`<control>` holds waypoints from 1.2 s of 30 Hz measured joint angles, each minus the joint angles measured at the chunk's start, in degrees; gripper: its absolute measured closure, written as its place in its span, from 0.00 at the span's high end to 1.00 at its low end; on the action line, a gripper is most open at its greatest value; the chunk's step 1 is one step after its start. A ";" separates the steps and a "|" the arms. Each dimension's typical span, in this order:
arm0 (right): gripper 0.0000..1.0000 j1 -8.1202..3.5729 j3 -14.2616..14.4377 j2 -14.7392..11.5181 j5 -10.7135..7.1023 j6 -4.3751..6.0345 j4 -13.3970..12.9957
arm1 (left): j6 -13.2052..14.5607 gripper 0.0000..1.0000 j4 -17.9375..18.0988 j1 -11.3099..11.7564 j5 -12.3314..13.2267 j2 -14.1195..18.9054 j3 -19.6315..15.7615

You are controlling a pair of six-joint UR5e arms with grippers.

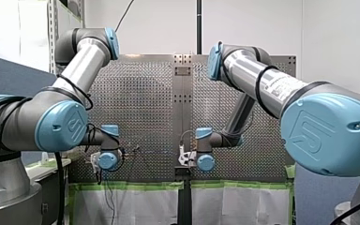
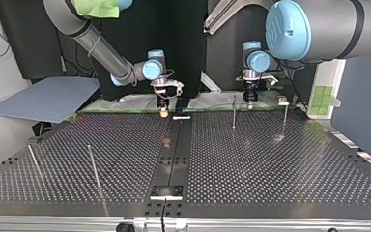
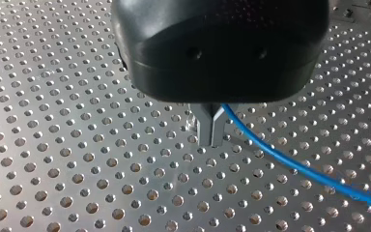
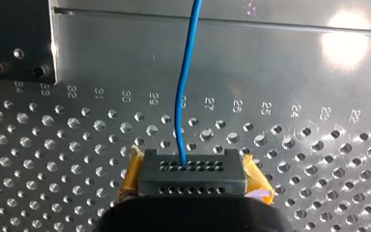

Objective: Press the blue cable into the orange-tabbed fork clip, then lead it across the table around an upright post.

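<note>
- Tabletop: perforated metal. Entries run from the top view's left to its right.
- Outer post and second post: thin rods standing in the view's left half, near the front edge. Both are well apart from the grippers, and no cable is at either.
- My right gripper: yellow-padded, low over the far edge near the middle seam. In the right wrist view the gripper is closed on the blue cable, which leads straight ahead from between the pads.
- Small pale piece: lies on the seam just beside my right gripper. It is too small to identify.
- Third post: upright, between the two grippers and a little nearer the camera. No cable is seen around it.
- My left gripper: at the far edge, right of the middle. In the left wrist view its metal fingers are pinched narrow on the blue cable, which trails away low over the holes.
- Fourth post: upright, with a small fixture behind it. No orange tab can be made out.
- Progress, as a judgement: the cable is gripped at two points. Seating it in the clip and routing it round a post both appear to remain.
</note>
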 joint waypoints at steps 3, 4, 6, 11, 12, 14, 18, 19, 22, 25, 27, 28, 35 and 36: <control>0.00 -0.66 -0.17 0.00 -0.01 -0.13 0.83 | -0.37 0.00 -0.08 0.21 0.03 0.02 0.00; 0.00 -0.82 -0.21 0.00 -0.01 -0.15 1.29 | -0.65 0.00 -0.09 0.30 0.01 0.02 0.00; 0.00 -0.97 -0.23 0.00 -0.01 -0.17 1.85 | -1.45 0.11 -0.04 0.55 -0.02 0.03 0.00; 0.00 -1.06 -0.24 0.00 -0.03 -0.20 2.52 | -2.39 0.71 0.52 1.05 -0.13 0.05 0.00; 0.00 -1.07 -0.24 0.00 -0.03 -0.20 2.60 | -2.39 0.92 0.55 1.11 -0.35 0.05 0.00; 0.00 -1.07 -0.24 0.00 -0.05 -0.20 2.81 | -2.56 0.96 0.54 1.24 -0.85 0.05 0.00; 0.00 -1.08 -0.24 0.01 -0.06 -0.20 3.03 | -3.03 1.00 -0.08 1.39 -1.42 0.06 0.00; 0.00 -1.08 -0.25 0.00 -0.07 -0.20 3.09 | -2.88 1.00 -0.41 1.39 -1.57 0.06 0.00; 0.00 -1.08 -0.26 0.00 -0.07 -0.20 3.16 | -1.79 1.00 -1.74 1.27 -2.05 0.05 0.00; 0.00 -1.08 -0.27 0.00 -0.04 -0.20 3.16 | -0.69 1.00 -3.23 1.10 -1.95 0.06 0.00; 0.00 -1.08 -0.27 0.00 -0.02 -0.19 3.18 | -0.19 1.00 -4.33 1.00 -1.34 0.06 -0.04; 0.00 -1.09 -0.28 0.00 -0.01 -0.19 3.24 | -0.04 1.00 -4.80 0.98 -0.94 0.06 -0.07; 0.00 -1.08 -0.27 0.00 -0.05 -0.19 4.03 | 0.58 1.00 -8.41 1.55 2.29 0.60 -2.14; 0.00 -1.10 -0.27 0.00 -0.06 -0.19 4.09 | 0.72 1.00 -8.81 1.59 2.56 0.82 -2.52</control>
